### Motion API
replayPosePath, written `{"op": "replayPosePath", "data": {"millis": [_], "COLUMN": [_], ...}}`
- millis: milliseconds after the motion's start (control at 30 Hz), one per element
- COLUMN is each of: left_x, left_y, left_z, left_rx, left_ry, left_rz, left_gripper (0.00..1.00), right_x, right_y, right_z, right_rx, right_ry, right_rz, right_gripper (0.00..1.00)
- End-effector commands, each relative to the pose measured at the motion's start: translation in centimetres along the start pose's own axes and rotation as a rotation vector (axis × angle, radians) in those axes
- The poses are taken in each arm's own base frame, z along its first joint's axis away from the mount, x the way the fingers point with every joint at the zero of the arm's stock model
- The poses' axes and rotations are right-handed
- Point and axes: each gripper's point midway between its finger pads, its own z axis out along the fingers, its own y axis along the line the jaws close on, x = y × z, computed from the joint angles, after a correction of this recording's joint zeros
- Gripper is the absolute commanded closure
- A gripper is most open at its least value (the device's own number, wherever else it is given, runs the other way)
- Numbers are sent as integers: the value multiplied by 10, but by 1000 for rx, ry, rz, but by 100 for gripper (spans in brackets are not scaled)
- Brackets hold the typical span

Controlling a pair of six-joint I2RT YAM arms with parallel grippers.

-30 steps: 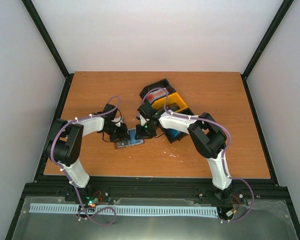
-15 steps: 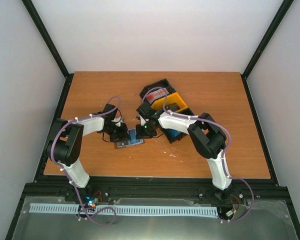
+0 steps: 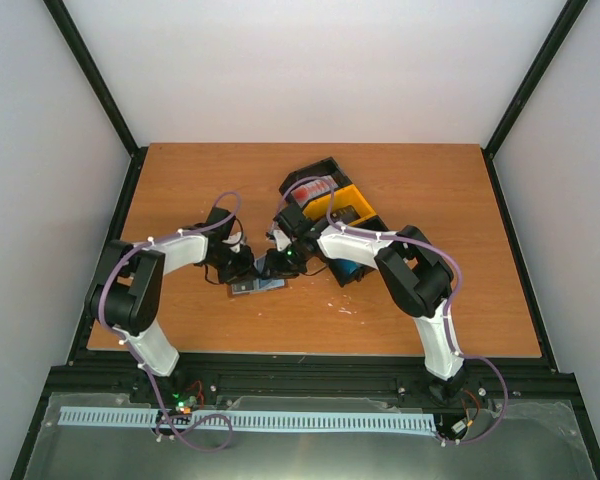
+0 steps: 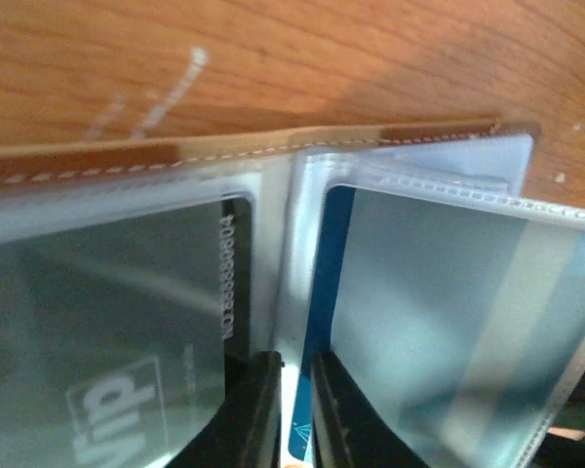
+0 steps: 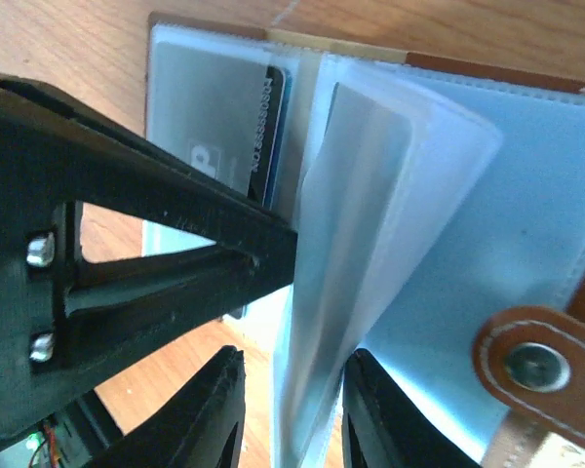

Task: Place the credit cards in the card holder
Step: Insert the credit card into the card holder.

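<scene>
The brown card holder lies open on the table between both grippers, its brown edge and clear sleeves showing in the left wrist view. My left gripper is slightly open at the edge of a blue credit card that sits partly inside a clear sleeve. A black credit card fills the sleeve beside it. My right gripper stands open around a raised leaf of sleeves; only the right finger touches it. The snap tab is at the lower right.
Black and yellow bins stand just behind the right gripper, with red-and-white cards in one and a blue one in the nearest. The left arm's black finger crosses the right wrist view, close to the right jaws.
The right gripper has shifted left over the card holder, closer to the left gripper, and now covers the blue lining. The left gripper has stayed in place.
</scene>
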Motion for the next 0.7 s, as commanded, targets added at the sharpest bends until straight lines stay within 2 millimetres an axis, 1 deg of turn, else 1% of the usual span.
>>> {"op": "replayPosePath", "data": {"millis": [0,33,133,233,400,600,667], "left_x": [-12,-14,-21,-24,-25,-21,-21], "left_y": [10,9,6,6,5,13,16], "left_z": [-21,-27,-43,-51,-54,-48,-48], "left_rx": [-120,-130,-148,-165,-164,-187,-200], "left_ry": [-104,-124,-185,-221,-237,-215,-220], "left_rz": [-31,-34,-44,-56,-57,-60,-63], "left_gripper": [86,84,82,82,81,81,80], "right_x": [-6,-8,-9,-9,-11,-16,-19], "right_y": [34,37,45,51,56,50,49], "right_z": [-13,-14,-15,-14,-9,-2,0], "right_rx": [-129,-141,-172,-193,-205,-182,-174], "right_ry": [-27,-29,-31,-28,-21,-21,-26], "right_rz": [-58,-63,-79,-96,-103,-81,-75], "right_gripper": [70,70,68,67,67,66,66]}}
